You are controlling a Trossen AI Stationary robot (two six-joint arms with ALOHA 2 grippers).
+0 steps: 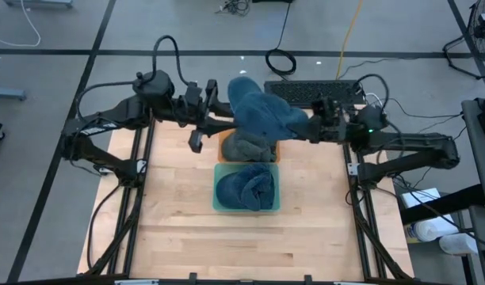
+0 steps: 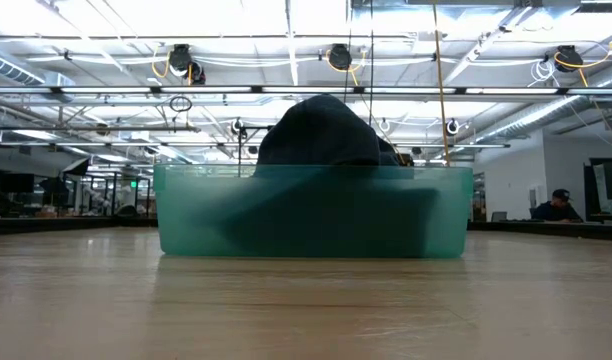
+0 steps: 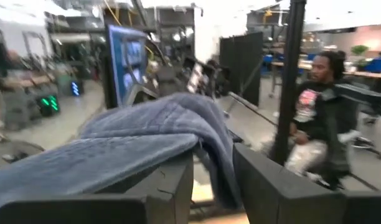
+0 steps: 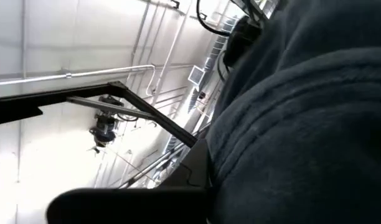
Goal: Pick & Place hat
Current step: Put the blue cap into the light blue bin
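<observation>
Wooden table (image 1: 179, 222) carries a teal bin (image 1: 246, 188) w/ a blue hat (image 1: 250, 187) in it, and just behind that an orange bin (image 1: 223, 147) w/ a grey hat (image 1: 244, 147) inside. Above the orange bin a blue knit hat (image 1: 257, 111) hangs between both arms, stretched off the table. Left gripper (image 1: 227, 120) is part open at hat's left edge, fabric draped over its fingers (image 3: 172, 180); right gripper (image 1: 306, 127) pinches the hat's right side, jaws narrow on the cloth.
</observation>
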